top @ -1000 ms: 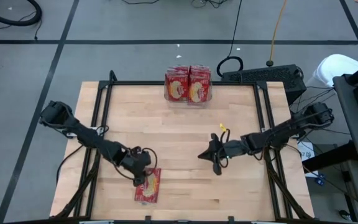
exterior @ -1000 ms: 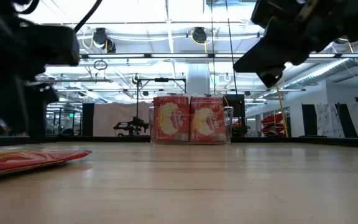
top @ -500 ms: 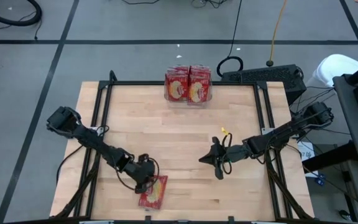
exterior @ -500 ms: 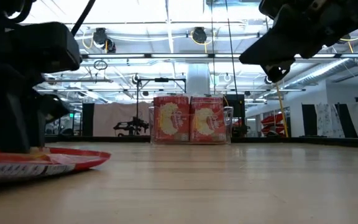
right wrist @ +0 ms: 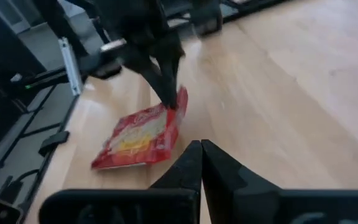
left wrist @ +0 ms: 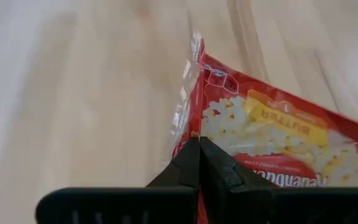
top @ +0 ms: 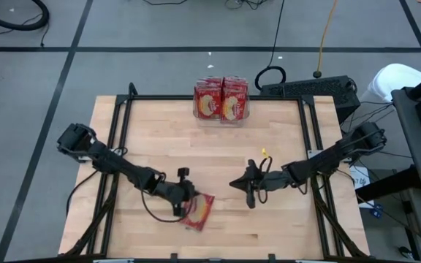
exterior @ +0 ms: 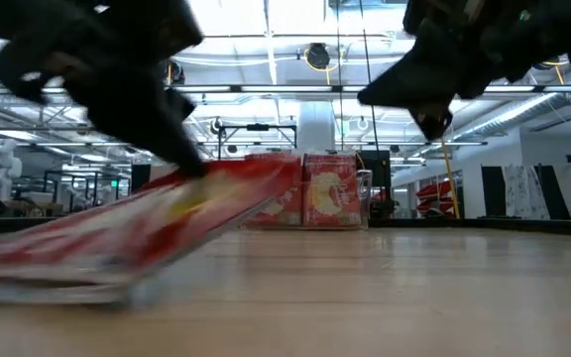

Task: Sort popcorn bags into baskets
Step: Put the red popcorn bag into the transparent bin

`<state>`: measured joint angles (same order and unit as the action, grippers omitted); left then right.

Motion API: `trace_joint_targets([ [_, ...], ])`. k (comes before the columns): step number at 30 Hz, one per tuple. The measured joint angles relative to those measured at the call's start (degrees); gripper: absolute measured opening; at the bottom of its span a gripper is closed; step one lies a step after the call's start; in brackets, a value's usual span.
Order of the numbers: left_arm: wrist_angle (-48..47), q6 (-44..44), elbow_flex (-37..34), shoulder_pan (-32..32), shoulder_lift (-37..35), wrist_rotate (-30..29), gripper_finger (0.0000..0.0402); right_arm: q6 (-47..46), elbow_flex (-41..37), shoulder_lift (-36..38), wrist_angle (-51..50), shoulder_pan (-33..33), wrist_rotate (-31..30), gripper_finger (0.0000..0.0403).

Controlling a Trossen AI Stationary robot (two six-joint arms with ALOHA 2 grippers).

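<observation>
One red popcorn bag with a yellow picture lies near the table's near edge, left of centre. My left gripper is shut on it. The bag shows tilted in the low view. My right gripper hovers shut and holds nothing, right of the bag and above the table, pointing at it. At the far edge, the clear basket holds several red bags standing upright. My left gripper pinches the bag's side edge between its two fingers, close to a corner. The fingers slant down at it from the table's left. That edge is raised off the wood, the bag slopes, and its opposite end rests on the table.
Black frame rails run along the table's left and right sides. A small yellow tag sits by the right arm. A keyboard and cables lie past the table's right side. Bare wood stretches between the bag and the basket.
My left gripper has come down on the bag, taken hold of its edge and moved toward the table's right edge. The bag, flat before, has slid right and turned about. Its gripped side is now lifted while the other end stays on the table.
</observation>
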<state>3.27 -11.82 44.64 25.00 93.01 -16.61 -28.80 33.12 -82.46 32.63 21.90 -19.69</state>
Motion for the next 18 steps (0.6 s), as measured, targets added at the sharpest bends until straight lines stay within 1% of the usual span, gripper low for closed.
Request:
trace_joint_targets([
  [2, 0.07, 2.97, 1.66, -1.17, -0.02, -1.27, 0.0004, -1.84, 0.0, -2.58, 1.93, -0.31, 0.12, 0.0011],
  [5, -0.44, 7.48, 4.05, -2.71, -0.04, -2.35, 0.0003, -4.28, 0.95, -5.99, 2.96, -0.73, 0.21, 0.0041],
  [10, -0.57, 12.77, 6.4, -4.77, -0.07, -2.97, 0.0003, -4.91, 5.04, -10.33, 4.19, -1.55, 3.57, 0.0116],
  [14, -0.35, 14.31, 6.71, -5.64, -0.07, -3.0, 0.0003, -4.73, 6.16, -13.0, 6.85, -2.73, 4.38, 0.0175],
  [18, -0.71, 14.28, 6.53, -6.06, -0.09, -3.01, 0.0002, -4.52, 6.16, -14.05, 10.67, -3.55, 7.54, 0.0211],
])
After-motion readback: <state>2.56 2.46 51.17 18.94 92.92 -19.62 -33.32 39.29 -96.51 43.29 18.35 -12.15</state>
